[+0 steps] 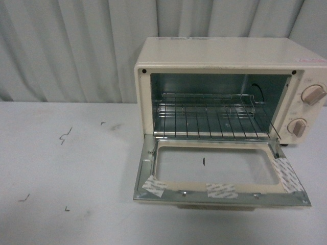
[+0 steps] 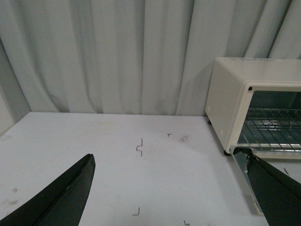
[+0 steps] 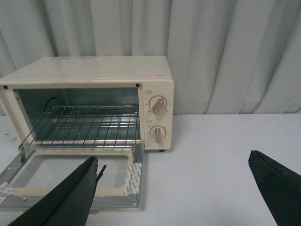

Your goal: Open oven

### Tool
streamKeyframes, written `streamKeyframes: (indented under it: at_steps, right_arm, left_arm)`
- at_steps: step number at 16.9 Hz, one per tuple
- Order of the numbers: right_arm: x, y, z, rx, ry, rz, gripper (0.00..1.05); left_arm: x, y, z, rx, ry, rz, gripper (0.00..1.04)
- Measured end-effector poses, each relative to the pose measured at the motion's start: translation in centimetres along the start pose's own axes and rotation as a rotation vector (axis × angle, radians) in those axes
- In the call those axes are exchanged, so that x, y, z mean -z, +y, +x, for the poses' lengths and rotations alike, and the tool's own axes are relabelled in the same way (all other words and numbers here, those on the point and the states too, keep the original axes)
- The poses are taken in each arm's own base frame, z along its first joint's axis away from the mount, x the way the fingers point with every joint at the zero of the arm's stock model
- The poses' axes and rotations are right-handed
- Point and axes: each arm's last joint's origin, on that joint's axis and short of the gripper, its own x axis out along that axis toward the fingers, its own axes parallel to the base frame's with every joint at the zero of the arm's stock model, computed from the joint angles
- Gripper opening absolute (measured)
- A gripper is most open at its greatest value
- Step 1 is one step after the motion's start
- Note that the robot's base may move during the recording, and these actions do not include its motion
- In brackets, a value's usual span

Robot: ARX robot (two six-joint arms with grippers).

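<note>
The oven (image 1: 230, 61) stands on the white worktop (image 1: 66, 168), toward the right of the front view, its right edge cut off by the frame. Its door (image 1: 219, 176) is folded fully down and lies flat, exposing the wire rack (image 1: 209, 120); the handle shows beneath the door's front edge. Two knobs (image 3: 158, 119) show on the control panel. Neither arm appears in the front view. The left pincer (image 2: 174, 188) and right pincer (image 3: 174, 188) both stand wide apart, gripping nothing, fingertips visible in the wrist views.
</note>
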Motion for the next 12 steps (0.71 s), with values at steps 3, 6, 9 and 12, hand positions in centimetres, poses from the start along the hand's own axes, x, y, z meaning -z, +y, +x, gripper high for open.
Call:
streamKeyframes:
  at_steps: [3, 6, 9, 12]
  right_arm:
    - [-0.02, 0.0, 0.0, 0.0, -0.002, 0.0, 0.98]
    - [0.01, 0.0, 0.0, 0.0, 0.001, 0.0, 0.98]
    - [-0.01, 0.0, 0.0, 0.0, -0.001, 0.0, 0.98]
    - [-0.01, 0.0, 0.0, -0.001, -0.001, 0.0, 0.98]
  left_arm:
    - [-0.02, 0.0, 0.0, -0.001, -0.002, 0.0, 0.98]
    - [0.03, 0.0, 0.0, 0.0, 0.003, 0.0, 0.98]
    - [0.0, 0.01, 0.0, -0.002, 0.0, 0.0, 0.98]
    - [-0.01, 0.01, 0.0, -0.002, 0.0, 0.0, 0.98]
